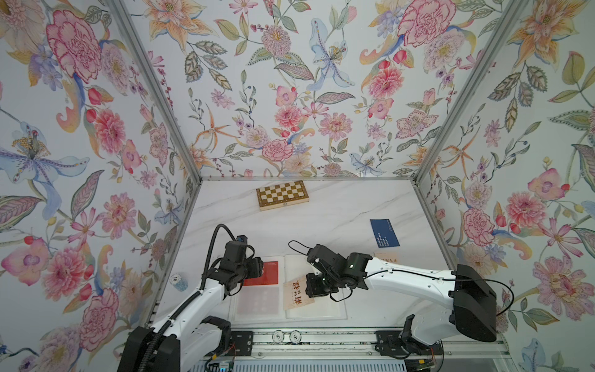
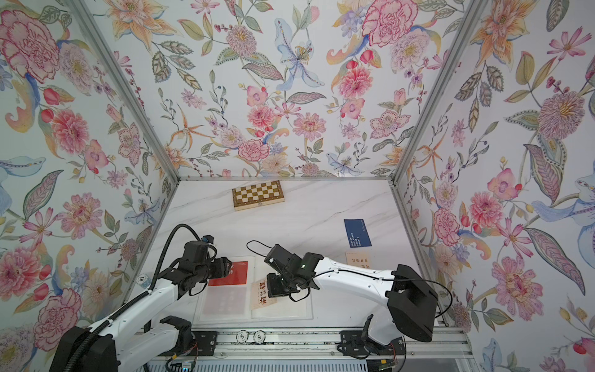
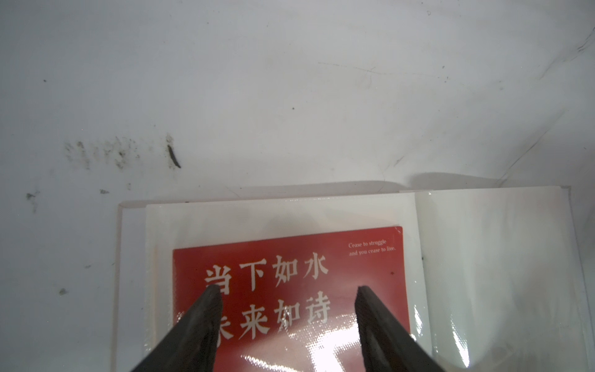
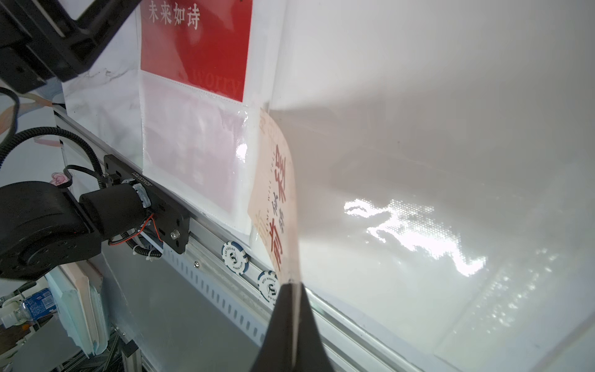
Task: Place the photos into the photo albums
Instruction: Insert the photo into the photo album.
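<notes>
Step in hand, as we judge it: get the cream card (image 1: pixel 296 296) into a sleeve on the right page of the album (image 1: pixel 322 312). The album lies open at the lower centre of both top views.

The right hand (image 4: pixel 292 285) is clenched on one edge of the cream card, which is tilted and slightly bowed over the right page, near the spine. The left hand (image 3: pixel 286 291) is released, with its jaws apart. It hovers over the red card (image 3: pixel 376 264), which already sits in the upper sleeve of the left page.

To do it well:
- We'd lower the free edge first and keep the card flat against the page.
- We'd find the sleeve mouth before pushing, since we can't see it in these frames.
- The film is glossy and limp and will likely buckle, so the left hand could pin the page.
- The push should be slow, because a thin-edge pinch can slip.

Counts:
- Album: one.
- Photos clearly seen: four.
  - the cream card, held
  - the red card, sleeved
  - a navy card (image 1: pixel 384 233), loose on the surface (image 1: pixel 338 209), right of centre
  - a second cream card (image 2: pixel 358 259), partly under the right arm
- A faint pinkish shape shows through the lower left sleeve; we can't tell what it is.
- Chessboard box (image 1: pixel 282 195): one, upper centre of the surface.
- Poker chips (image 1: pixel 277 336): two on the front rail.
- Chip stack (image 1: pixel 178 281): one, at the left edge.
</notes>
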